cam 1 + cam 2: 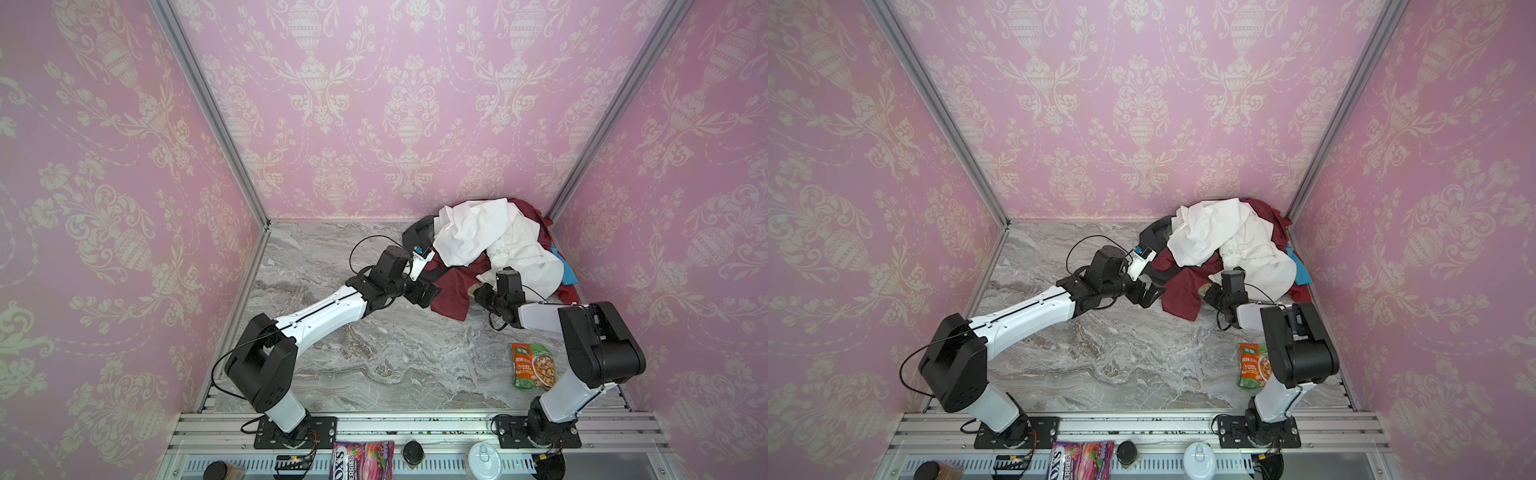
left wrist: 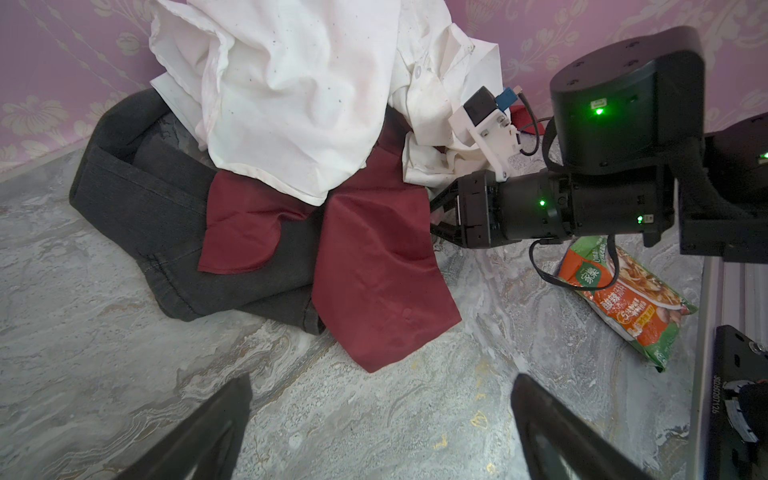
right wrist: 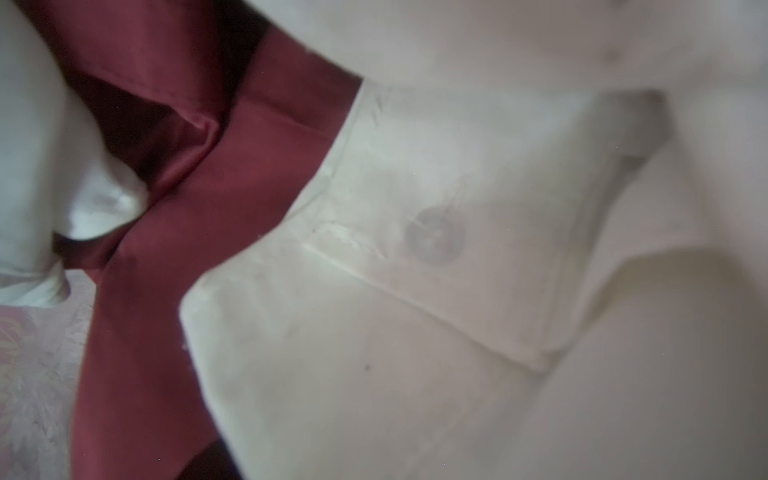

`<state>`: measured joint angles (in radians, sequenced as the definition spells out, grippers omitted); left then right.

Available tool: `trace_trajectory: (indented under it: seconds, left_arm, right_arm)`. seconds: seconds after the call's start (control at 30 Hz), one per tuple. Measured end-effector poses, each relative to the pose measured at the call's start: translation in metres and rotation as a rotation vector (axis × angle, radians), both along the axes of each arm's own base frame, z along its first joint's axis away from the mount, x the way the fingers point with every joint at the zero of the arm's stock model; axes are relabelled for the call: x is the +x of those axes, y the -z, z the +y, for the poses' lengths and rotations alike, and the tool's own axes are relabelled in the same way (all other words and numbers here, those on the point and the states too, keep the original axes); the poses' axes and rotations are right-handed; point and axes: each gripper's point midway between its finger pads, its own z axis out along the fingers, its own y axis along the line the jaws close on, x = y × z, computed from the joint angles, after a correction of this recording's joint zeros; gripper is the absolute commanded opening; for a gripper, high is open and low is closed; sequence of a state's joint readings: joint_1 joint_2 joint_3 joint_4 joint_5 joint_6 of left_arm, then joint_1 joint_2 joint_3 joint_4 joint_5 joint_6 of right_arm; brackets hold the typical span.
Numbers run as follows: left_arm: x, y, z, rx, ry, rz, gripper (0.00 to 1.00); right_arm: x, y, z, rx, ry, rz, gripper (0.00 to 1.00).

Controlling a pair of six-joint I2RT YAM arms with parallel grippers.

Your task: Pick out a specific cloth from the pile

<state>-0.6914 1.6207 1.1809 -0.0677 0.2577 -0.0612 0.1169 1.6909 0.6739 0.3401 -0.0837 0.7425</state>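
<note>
cloth [image 1: 473, 287] peeks from under white shirt [image 1: 498, 241] at pile [image 1: 453, 295] front edge, by r gripper [image 1: 478, 291]. r jaws buried, can't tell grip. l gripper [image 2: 382, 390] spread wide. pinch floral layer only, pull low + slow.

- A green-and-orange snack packet [image 1: 533, 366] lies flat on the grey marble tabletop [image 1: 374, 365], near right.
- Pink wallpaper [image 1: 374, 104] with cream urns covers three walls.
- Along the near rail [image 1: 415, 424]: a berry sweets packet [image 1: 362, 459], a dark lid [image 1: 412, 453], a white tin [image 1: 484, 459].

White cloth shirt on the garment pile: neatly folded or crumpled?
Crumpled: the plain white shirt lies heaped in irregular creases over the smooth maroon garment; no flat folds show.
</note>
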Motion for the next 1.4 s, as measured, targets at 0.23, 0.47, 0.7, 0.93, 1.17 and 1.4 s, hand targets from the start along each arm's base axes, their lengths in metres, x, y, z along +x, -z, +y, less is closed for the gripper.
trace_trajectory:
  seconds: [0.23, 0.47, 0.7, 0.93, 1.17, 1.4]
  left_arm:
    - [0.001, 0.002, 0.000, 0.004, -0.001, 0.003, 0.99]
    - [0.001, 0.002, 0.000, 0.004, -0.002, 0.003, 0.99]
    - [0.001, 0.001, 0.000, 0.000, -0.009, 0.006, 0.99]
    - [0.003, -0.001, -0.001, -0.013, -0.015, 0.003, 0.99]
    - [0.005, -0.003, 0.000, -0.020, -0.029, 0.002, 0.99]
    - [0.007, -0.004, 0.001, -0.020, -0.042, -0.002, 0.99]
  right_arm:
    - [0.008, -0.019, 0.003, -0.004, -0.017, -0.055, 0.00]
    - [0.018, -0.082, 0.005, -0.037, -0.037, -0.117, 0.00]
    - [0.025, -0.158, 0.002, -0.096, -0.056, -0.171, 0.00]
    - [0.035, -0.226, 0.002, -0.145, -0.086, -0.210, 0.00]
    - [0.059, -0.288, -0.005, -0.180, -0.098, -0.274, 0.00]
    - [0.067, -0.330, -0.005, -0.198, -0.123, -0.311, 0.00]
